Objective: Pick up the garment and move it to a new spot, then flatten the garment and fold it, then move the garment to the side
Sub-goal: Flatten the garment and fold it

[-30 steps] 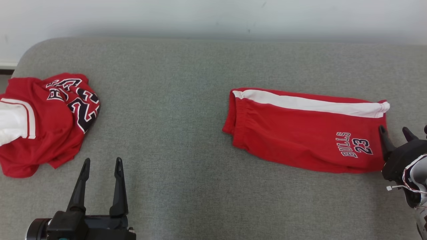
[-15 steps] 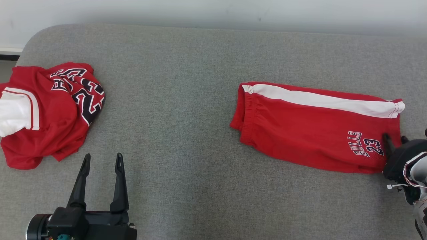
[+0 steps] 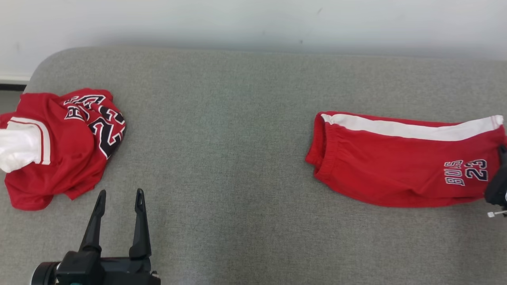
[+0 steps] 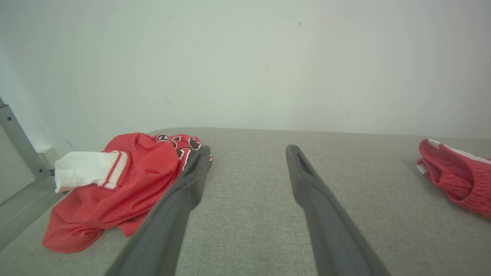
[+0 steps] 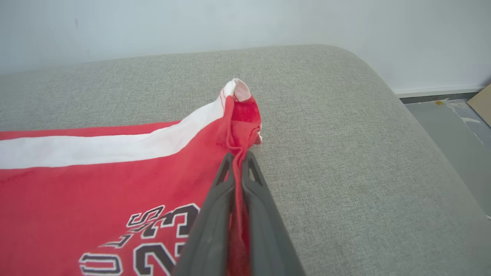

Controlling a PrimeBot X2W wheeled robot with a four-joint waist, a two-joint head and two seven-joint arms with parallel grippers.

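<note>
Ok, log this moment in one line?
stage: grasp | right gripper: shut on shorts hem | left gripper: open | jersey: crumpled, untouched

A wide bare stretch of the grey cushion [image 3: 222,158] is lying open across the middle, from front edge to back edge. A crumpled red jersey [image 3: 59,146] is crowding the left edge, the red shorts [image 3: 396,170] are covering the right side, and the wall [image 3: 253,23] is closing off the back edge.

A grey fabric-covered cushion [image 3: 222,138] with rounded corners carries two garments. The red shorts [image 3: 396,170], white stripe along one side, lie mostly flat on its right part. A crumpled red jersey [image 3: 63,158] sits near its left edge, well apart.
</note>
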